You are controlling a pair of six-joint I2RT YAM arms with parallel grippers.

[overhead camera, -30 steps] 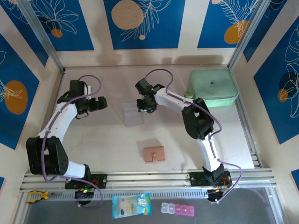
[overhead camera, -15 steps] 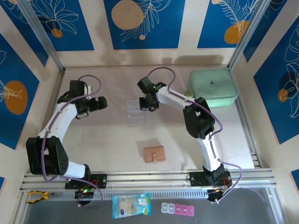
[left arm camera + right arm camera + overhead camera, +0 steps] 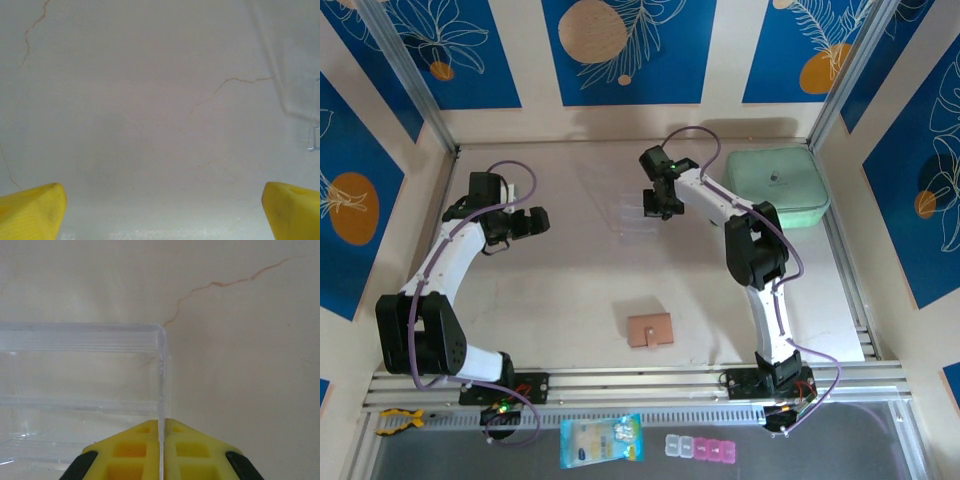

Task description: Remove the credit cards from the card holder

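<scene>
Right gripper point(image 3: 161, 426) pinches thin wall of clear box point(image 3: 80, 370), far side of table point(image 3: 550, 290). Left gripper point(image 3: 534, 222) spread wide, empty. Card holder point(image 3: 649, 328) lies shut near front edge, well apart from both. Risk: slick wall slips from pinch, box tips or skids.

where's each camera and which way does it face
top external: above and behind, looking down on pale table, both arms, tan-pink leather-look card holder
left wrist: on left arm, facing bare table past the open left hand
right wrist: on right arm, facing clear plastic box, its wall pinched by shut right hand
shared: top and right wrist both show that box
</scene>
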